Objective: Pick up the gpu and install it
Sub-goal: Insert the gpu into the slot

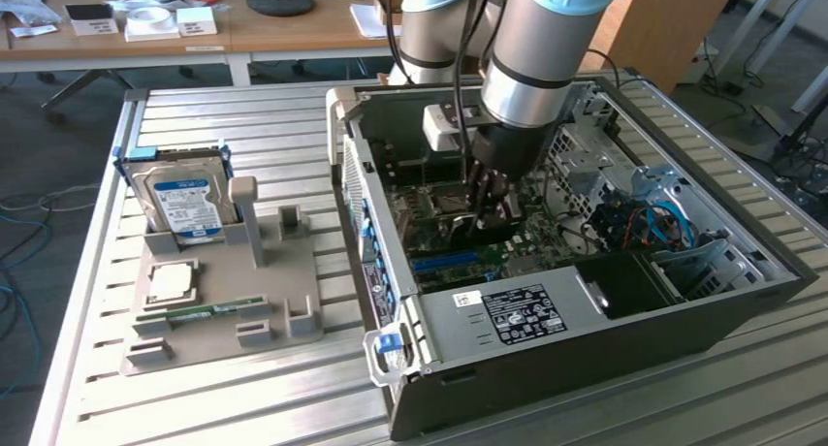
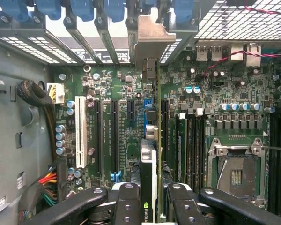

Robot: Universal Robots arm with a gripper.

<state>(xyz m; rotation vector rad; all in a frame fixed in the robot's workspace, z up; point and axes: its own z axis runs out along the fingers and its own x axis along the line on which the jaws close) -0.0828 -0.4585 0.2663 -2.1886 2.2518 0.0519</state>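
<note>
Black case point(image 1: 589, 368) holds the motherboard point(image 2: 107, 93) and the tool point(image 1: 495, 211) clamped on the gpu point(image 2: 148, 164).

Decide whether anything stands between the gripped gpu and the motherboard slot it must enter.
Nothing visible does. The gripper holds the gpu edge-on right over the motherboard slots; the card itself hides the slot beneath it.

Sunlit wooden desk point(image 1: 259, 34) stands beyond slatted table point(image 1: 233, 116).

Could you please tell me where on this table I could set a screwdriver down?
Bare table slats lie beyond the hard drive and in front of the grey tray. The strip between tray and computer case is narrow. Inside the case, the gripper and gpu crowd things.
</note>
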